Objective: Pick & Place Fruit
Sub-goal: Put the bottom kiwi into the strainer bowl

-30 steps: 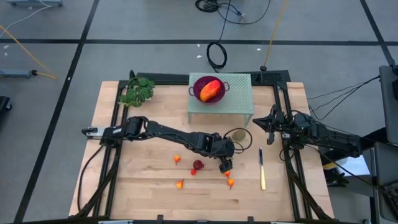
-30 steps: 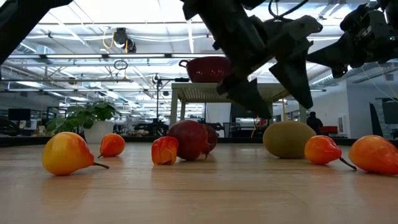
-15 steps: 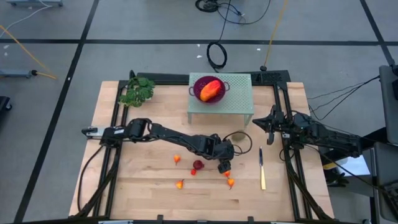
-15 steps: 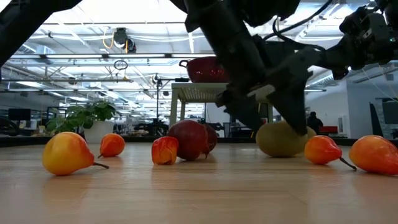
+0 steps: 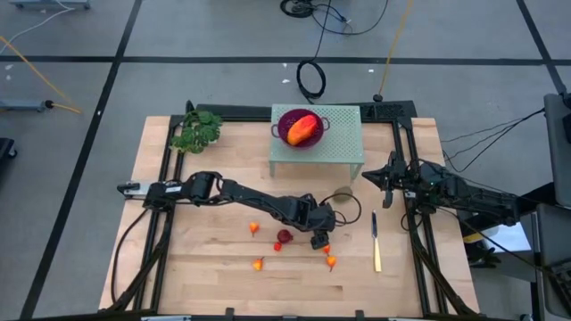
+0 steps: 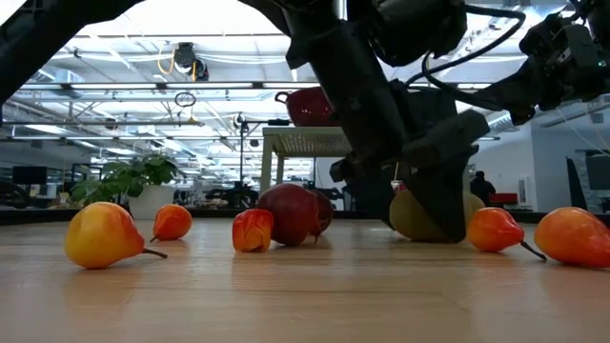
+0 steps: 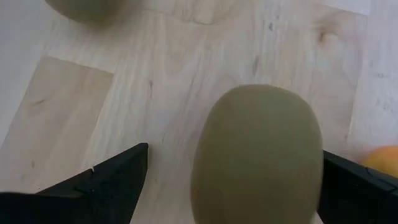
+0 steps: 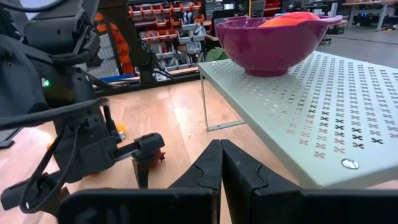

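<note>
Left wrist view is showing a brownish-green oval fruit (image 7: 258, 155) lying on the wooden table (image 7: 81, 118), sitting between the two dark fingers (image 7: 106, 180) of the left gripper (image 7: 230, 186), which are standing spread wide on either side of it with a gap showing on at least one side, so nothing is being gripped. A second oval (image 7: 84, 7) is peeking in at the far edge of that picture, and an orange-red bit (image 7: 382, 158) is showing beside one finger. From the low view, the left gripper (image 6: 419, 205) is reaching down around the oval (image 6: 419, 217), with a dark red ball (image 6: 291, 214) and a small orange-red piece (image 6: 252, 231) just beside each other nearby, and more orange-red pieces (image 6: 103, 234) lying scattered along the table. In the high view, the left arm is stretching across the table middle to the gripper (image 5: 323, 217), with the tiny orange-red bits (image 5: 259, 263) lying near it. Farther out, a longish orange-red fruit (image 5: 303, 128) is resting in a purple bowl (image 5: 287, 121) on a pale perforated stand (image 5: 343, 147); a leafy sprig (image 5: 196, 130) and a slim knife (image 5: 376, 242) are lying at the table's sides. The right gripper (image 8: 221, 165) is waiting near the stand, its fingers pressed together on nothing.
</note>
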You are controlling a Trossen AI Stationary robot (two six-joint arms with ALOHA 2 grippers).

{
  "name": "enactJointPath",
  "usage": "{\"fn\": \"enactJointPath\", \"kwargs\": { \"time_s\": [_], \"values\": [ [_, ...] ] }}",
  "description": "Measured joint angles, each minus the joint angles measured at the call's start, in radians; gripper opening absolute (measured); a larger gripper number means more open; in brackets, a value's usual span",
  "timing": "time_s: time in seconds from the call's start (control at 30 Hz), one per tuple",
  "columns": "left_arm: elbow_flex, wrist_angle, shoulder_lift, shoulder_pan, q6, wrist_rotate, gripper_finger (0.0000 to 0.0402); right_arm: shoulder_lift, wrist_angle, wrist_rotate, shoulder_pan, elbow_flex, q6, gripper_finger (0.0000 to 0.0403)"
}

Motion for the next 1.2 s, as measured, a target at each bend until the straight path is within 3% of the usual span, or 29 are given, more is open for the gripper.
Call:
{"fn": "enactJointPath", "kwargs": {
  "time_s": [0.43, 0.9, 1.2],
  "values": [
    [0.000, -0.001, 0.000, 0.002, -0.002, 0.001, 0.0380, 0.000, 0.000, 0.000, 0.000, 0.000, 0.000, 0.0000],
    [0.000, 0.016, -0.001, 0.003, -0.028, 0.054, 0.0209, 0.000, 0.000, 0.000, 0.000, 0.000, 0.000, 0.0000],
    [0.000, -0.004, -0.057, 0.023, -0.047, 0.054, 0.0224, 0.000, 0.000, 0.000, 0.000, 0.000, 0.000, 0.0000]
  ]
}}
